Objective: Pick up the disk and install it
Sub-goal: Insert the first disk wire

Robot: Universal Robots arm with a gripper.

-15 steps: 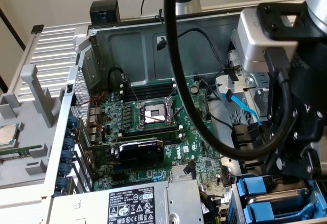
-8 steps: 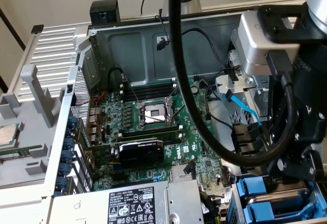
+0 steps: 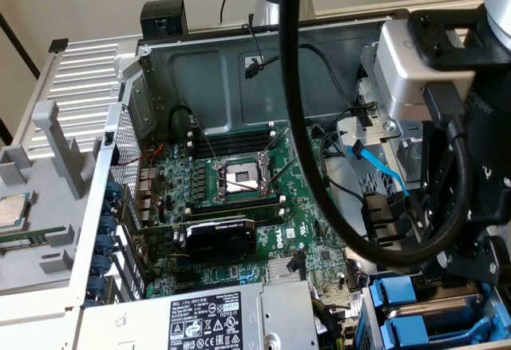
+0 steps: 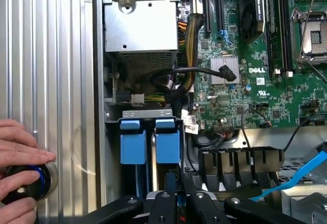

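Though rigid and weighty, the disk (image 4: 168, 188), below the closed end effector (image 4: 176, 203), handles best by its blue rails at the case's corner bay.

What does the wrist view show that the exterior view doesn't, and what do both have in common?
Only the wrist view: a person's hand on the silver case panel, fingers around a round blue-lit button, and the gripper, shut, just above the blue disk carriers.

Only the exterior view: the computer case's far wall, a small square processor chip on a grey tray at that view's left, and the robot arm's thick black cable.

Both: the green motherboard, the open processor socket, the grey power-supply box and the blue carriers.
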